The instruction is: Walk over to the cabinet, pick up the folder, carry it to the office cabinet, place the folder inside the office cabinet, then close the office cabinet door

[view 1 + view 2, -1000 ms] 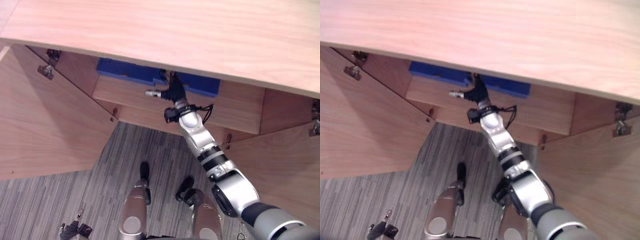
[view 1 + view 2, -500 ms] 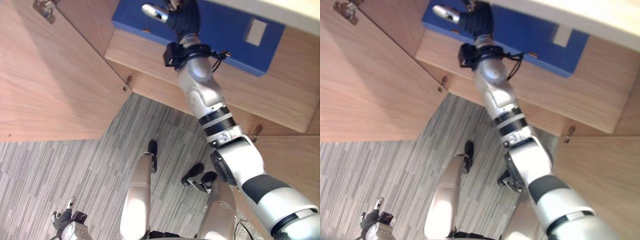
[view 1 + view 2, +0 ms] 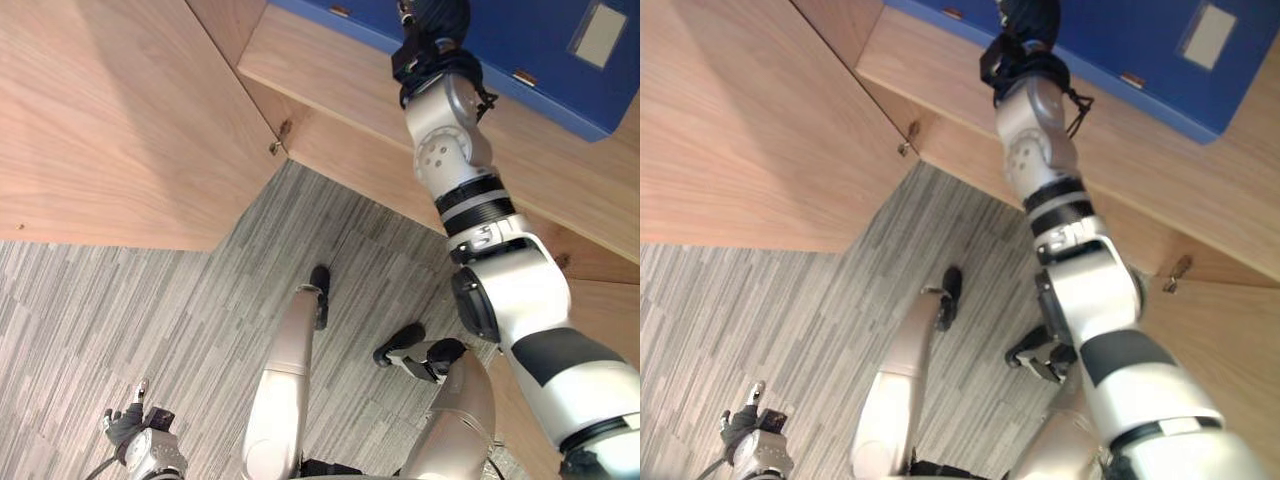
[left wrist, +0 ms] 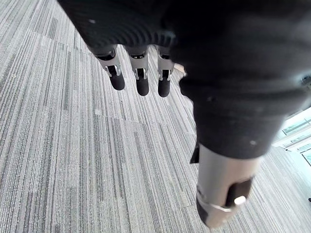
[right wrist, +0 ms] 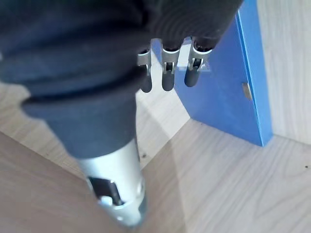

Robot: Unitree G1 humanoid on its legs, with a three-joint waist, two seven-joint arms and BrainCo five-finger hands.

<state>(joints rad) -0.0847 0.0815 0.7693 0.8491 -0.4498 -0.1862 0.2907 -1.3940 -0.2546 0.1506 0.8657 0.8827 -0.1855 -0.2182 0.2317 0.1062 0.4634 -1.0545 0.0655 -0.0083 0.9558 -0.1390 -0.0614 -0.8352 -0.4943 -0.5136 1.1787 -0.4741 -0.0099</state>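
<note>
Your left hand (image 3: 128, 428) hangs low over the grey carpet (image 3: 120, 310), with straight, loose fingers, and it holds nothing. Above it, the left door (image 3: 110, 120) of the cabinet stands wide open. This door is your 1st risk. The left hand is well apart from it, so if you swing that arm up quickly, the fingers can strike the door's lower edge instead of its flat face, and the door may not shut cleanly.

In the middle, the shelf (image 3: 340, 90) shows a bare strip of wood in front of the blue folder (image 3: 530, 50), which lies flat on it inside the cabinet. I judge that the placing is done or nearly done. Your right hand (image 5: 167, 73) reaches over the folder with relaxed, uncurled fingers and grips nothing. I cannot tell if the tips touch the cover. Here is the 2nd risk: if the tips rest on the cover when you pull the arm back, they can drag the folder forward over the shelf edge. Then it can fall or block the doors.

At the right, the 2nd door (image 3: 1230, 340) is also open, close beside your right arm. If you take the arm out sideways, the elbow can knock it. Closing only 1 door would also leave the task unfinished.
</note>
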